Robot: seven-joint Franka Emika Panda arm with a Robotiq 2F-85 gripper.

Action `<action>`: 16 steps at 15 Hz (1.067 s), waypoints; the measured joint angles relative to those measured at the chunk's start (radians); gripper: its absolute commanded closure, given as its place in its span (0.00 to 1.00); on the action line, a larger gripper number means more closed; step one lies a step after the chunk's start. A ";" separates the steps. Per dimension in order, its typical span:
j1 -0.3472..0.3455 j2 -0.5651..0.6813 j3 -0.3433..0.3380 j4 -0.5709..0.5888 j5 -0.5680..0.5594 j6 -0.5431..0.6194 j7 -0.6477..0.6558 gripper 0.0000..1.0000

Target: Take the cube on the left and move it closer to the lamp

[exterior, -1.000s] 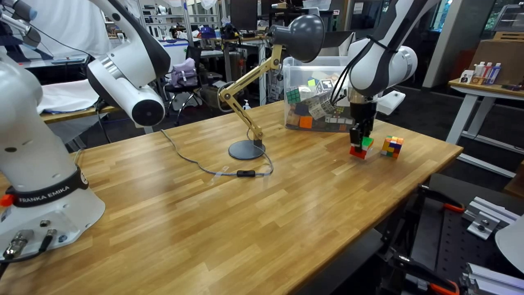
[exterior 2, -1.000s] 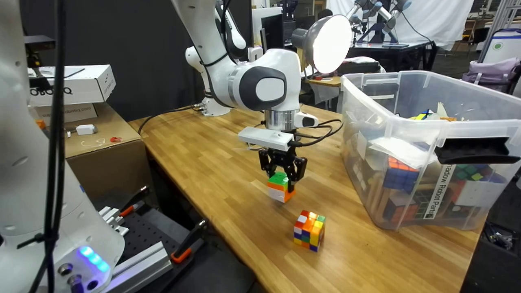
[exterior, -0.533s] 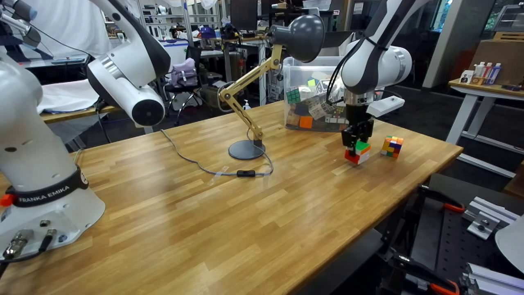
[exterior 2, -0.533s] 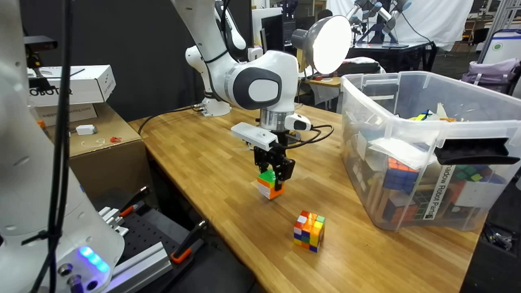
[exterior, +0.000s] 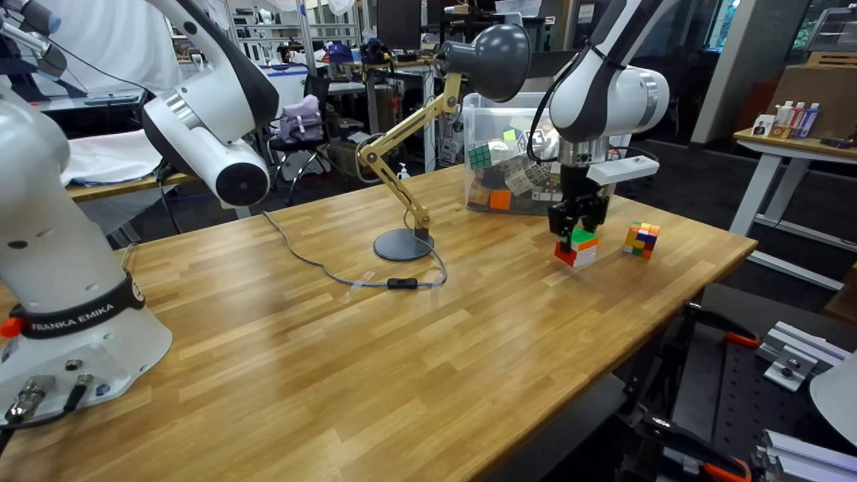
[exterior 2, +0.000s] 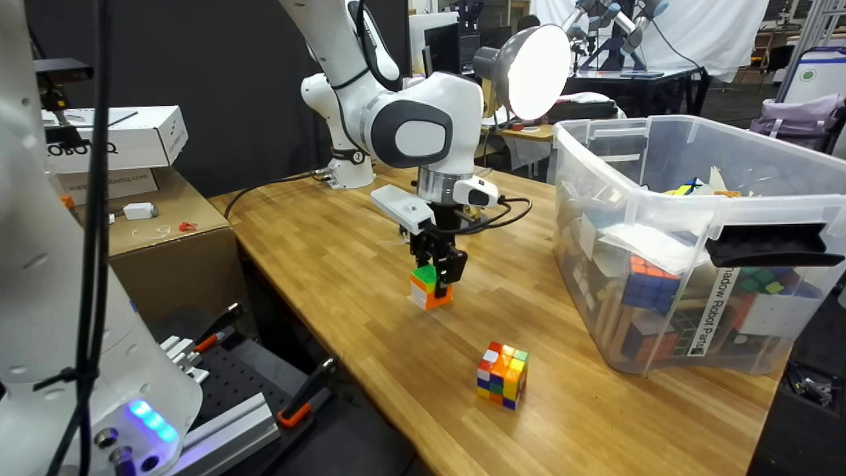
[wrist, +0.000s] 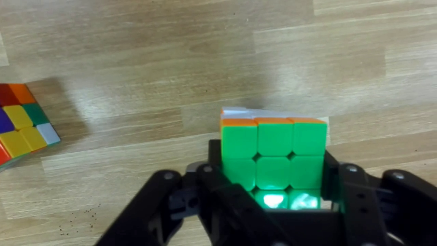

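Observation:
The cube (exterior: 584, 252) has a green top with orange, red and white sides. It also shows in an exterior view (exterior 2: 422, 288) and in the wrist view (wrist: 273, 160). My gripper (wrist: 273, 171) is shut on it, one finger on each side. The gripper shows in both exterior views (exterior: 577, 235) (exterior 2: 431, 272). The cube is at or just above the tabletop; I cannot tell if it touches. The lamp (exterior: 404, 146) stands left of the cube in an exterior view, with its dark round base (exterior: 395, 246) on the table. Its lit head shows too (exterior 2: 537, 71).
A scrambled multicoloured cube (exterior 2: 502, 374) sits on the table, apart from the gripper; it shows in the wrist view (wrist: 24, 123). A clear plastic bin (exterior 2: 634, 218) of puzzles stands nearby. The lamp cord with a black switch (exterior: 402, 284) lies on the table (exterior: 375, 375).
My gripper and the held cube have moved away from the scrambled cube, leftward toward the lamp in an exterior view, and have turned somewhat. The scrambled cube and lamp have not moved.

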 measured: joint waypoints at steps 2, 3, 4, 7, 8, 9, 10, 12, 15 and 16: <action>0.000 -0.002 0.000 -0.001 0.000 -0.001 0.001 0.38; 0.000 -0.002 0.000 -0.001 0.000 -0.001 0.001 0.38; 0.000 -0.002 0.000 -0.001 0.000 -0.001 0.001 0.38; 0.000 -0.002 0.000 -0.001 0.000 -0.001 0.001 0.63; 0.000 -0.001 0.003 0.000 0.019 0.000 0.002 0.63; -0.002 -0.001 0.012 0.005 0.065 0.000 0.002 0.63; -0.004 0.000 0.028 0.014 0.131 -0.002 0.002 0.63; -0.004 0.007 0.068 0.045 0.261 -0.014 0.010 0.63; 0.010 0.044 0.117 0.098 0.381 -0.018 0.077 0.63; 0.021 0.063 0.120 0.111 0.385 -0.016 0.109 0.63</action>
